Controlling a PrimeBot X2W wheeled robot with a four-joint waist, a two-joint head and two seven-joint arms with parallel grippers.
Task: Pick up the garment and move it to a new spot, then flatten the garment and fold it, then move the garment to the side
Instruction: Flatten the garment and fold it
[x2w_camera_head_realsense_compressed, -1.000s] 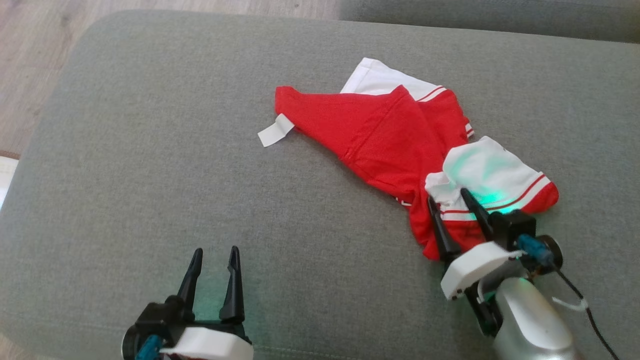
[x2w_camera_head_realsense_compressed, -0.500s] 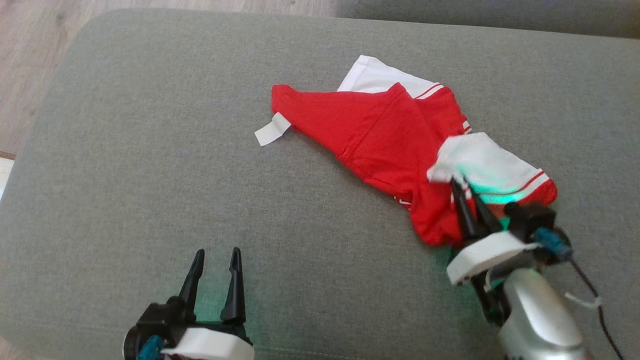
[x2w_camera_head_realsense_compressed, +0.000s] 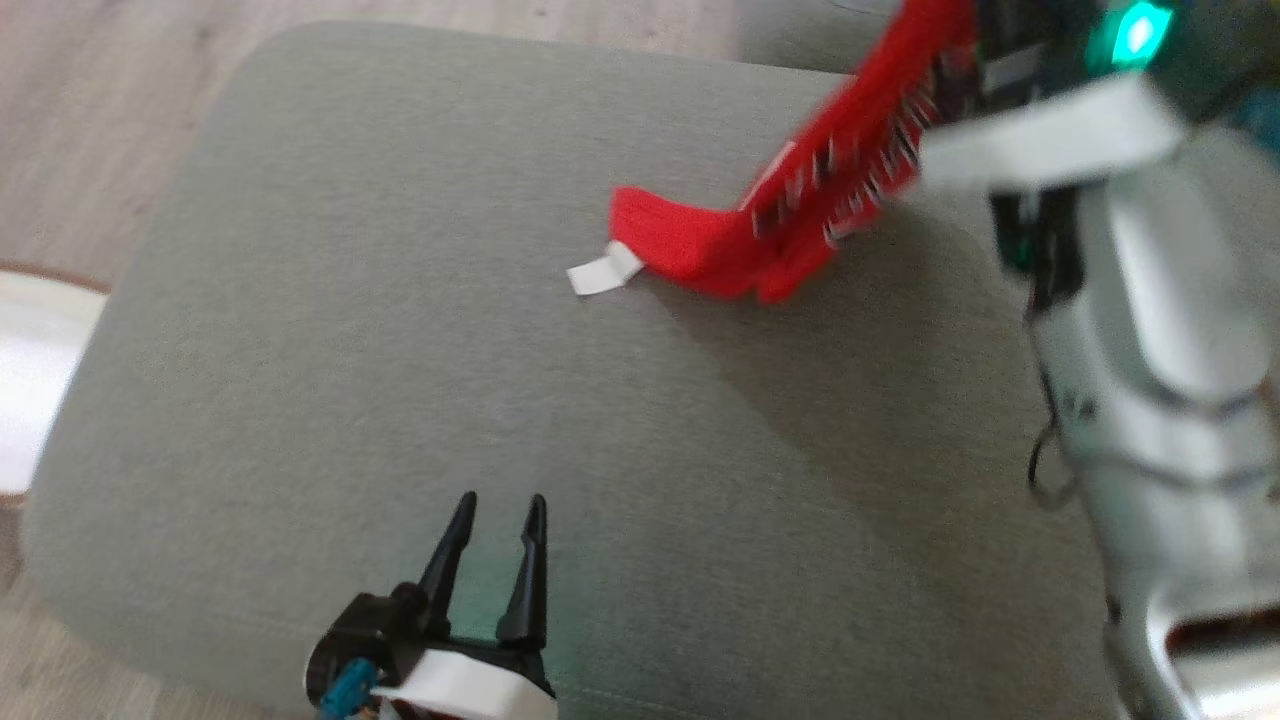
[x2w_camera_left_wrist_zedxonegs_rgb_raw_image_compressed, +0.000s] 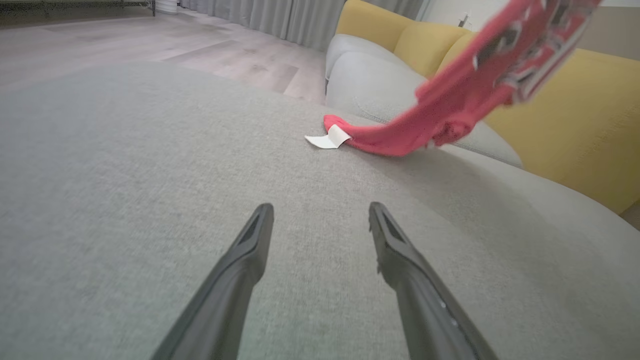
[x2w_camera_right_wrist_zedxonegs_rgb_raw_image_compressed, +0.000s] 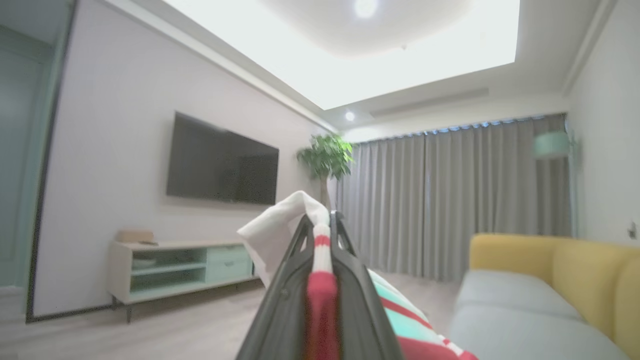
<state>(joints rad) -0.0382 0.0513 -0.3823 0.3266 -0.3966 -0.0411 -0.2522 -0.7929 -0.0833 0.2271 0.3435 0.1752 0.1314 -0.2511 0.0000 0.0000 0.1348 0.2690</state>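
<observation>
Grey cushion (x2w_camera_head_realsense_compressed: 400, 420): the biggest thing in front of me, a wide pad with rounded corners and wood floor (x2w_camera_head_realsense_compressed: 90, 120) round its far left side.
Yellow sofa (x2w_camera_left_wrist_zedxonegs_rgb_raw_image_compressed: 575, 130): beyond the cushion in the left wrist view, with a pale grey seat (x2w_camera_left_wrist_zedxonegs_rgb_raw_image_compressed: 370, 85) in front of it.
Curtains (x2w_camera_right_wrist_zedxonegs_rgb_raw_image_compressed: 450, 200): grey, drawn right across the far wall, with a leafy plant (x2w_camera_right_wrist_zedxonegs_rgb_raw_image_compressed: 326, 156) at their left end.
Television (x2w_camera_right_wrist_zedxonegs_rgb_raw_image_compressed: 222, 162): dark, on the wall above a low pale cabinet (x2w_camera_right_wrist_zedxonegs_rgb_raw_image_compressed: 175, 270).
Right arm (x2w_camera_head_realsense_compressed: 1150, 330): silvery, reaching up the right side of the head view, blurred.
The garment (x2w_camera_head_realsense_compressed: 720, 240): hanging as a slanted red band, its top end up in the air at the far right and its low end resting on the far middle of the cushion; smeared, so the sleeves are hard to make out there.
Left gripper (x2w_camera_head_realsense_compressed: 497, 512): fingers spread with nothing between them, low over the cushion's near edge, pointing towards the garment and well apart from it.
Right gripper (x2w_camera_right_wrist_zedxonegs_rgb_raw_image_compressed: 321, 220): fingers clamped on a white, red-striped fold of the garment, which bulges out past the left fingertip.
Label (x2w_camera_head_realsense_compressed: 598, 272): small and white, lying on the cushion at the garment's low tip.
</observation>
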